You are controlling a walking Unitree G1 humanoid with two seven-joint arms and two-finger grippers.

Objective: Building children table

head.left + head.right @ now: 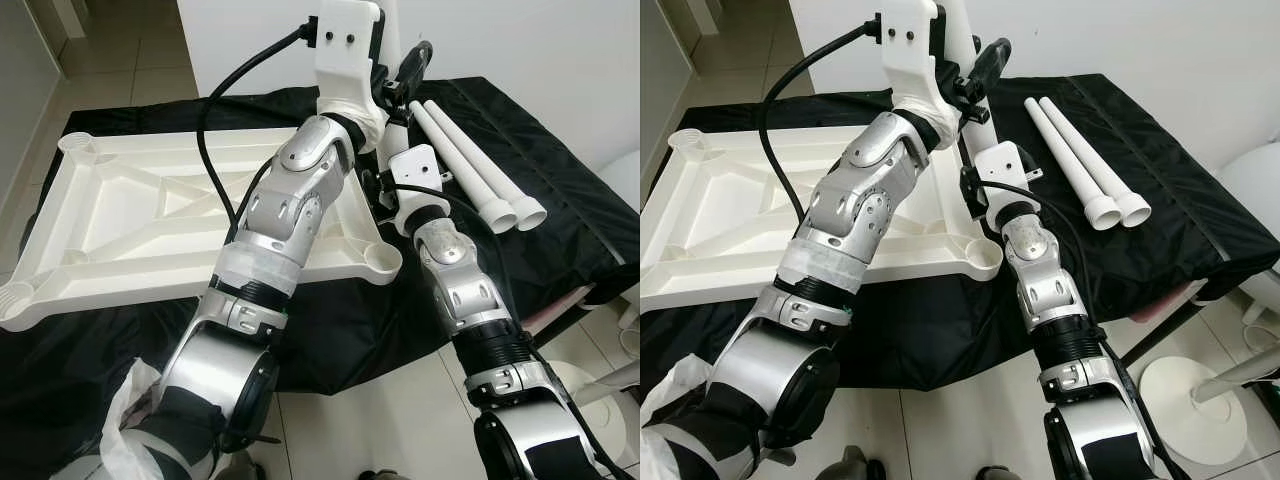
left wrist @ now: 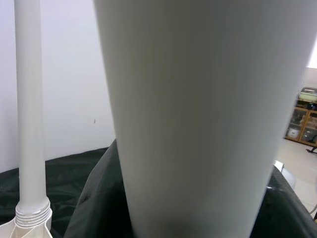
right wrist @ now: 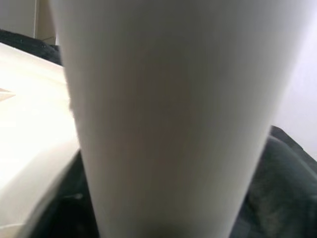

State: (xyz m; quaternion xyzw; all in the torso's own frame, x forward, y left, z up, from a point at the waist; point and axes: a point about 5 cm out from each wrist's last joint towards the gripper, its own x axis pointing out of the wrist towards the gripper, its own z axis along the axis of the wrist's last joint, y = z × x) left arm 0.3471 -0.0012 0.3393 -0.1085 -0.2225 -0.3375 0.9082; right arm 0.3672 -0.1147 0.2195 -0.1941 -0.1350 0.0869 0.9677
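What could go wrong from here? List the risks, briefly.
The left gripper and right gripper hold an upright leg beside the tabletop's right edge. It may seat crooked. The two loose legs are round and could roll off the black cloth.

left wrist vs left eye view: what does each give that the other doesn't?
Left wrist: a white leg close up, a second leg standing upright on a threaded collar, and a wooden shelf far off. Left eye: the upturned tabletop and two loose legs lying side by side. Shared: black cloth, white wall.
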